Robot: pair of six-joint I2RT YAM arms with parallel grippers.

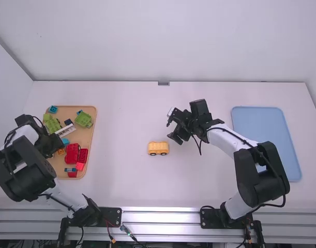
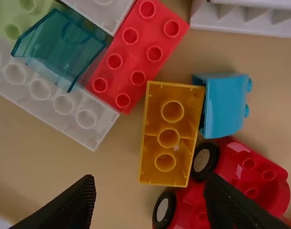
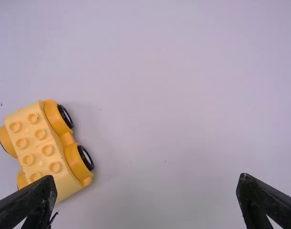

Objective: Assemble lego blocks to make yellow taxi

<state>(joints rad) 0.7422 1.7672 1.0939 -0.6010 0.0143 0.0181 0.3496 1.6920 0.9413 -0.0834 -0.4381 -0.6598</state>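
Over the wooden tray at the left is my left gripper (image 1: 48, 147). In the left wrist view the left gripper (image 2: 147, 202) is open above an orange-yellow brick (image 2: 168, 133) lying hollow side up, with nothing between its fingers. A yellow car base with wheels (image 1: 158, 148) stands on the middle of the table. My right gripper (image 1: 173, 126) is above the table, behind and to the right of that car. From the right wrist, the right gripper (image 3: 147, 193) is open and holds nothing; the studded yellow car (image 3: 43, 148) lies off to one side.
The wooden tray (image 1: 91, 135) holds green, white, blue and red blocks, including a red brick (image 2: 135, 55), a light-blue brick (image 2: 224, 105) and red wheeled pieces close to the orange-yellow brick. A blue tray (image 1: 258, 121) lies at the right, beside the right arm.
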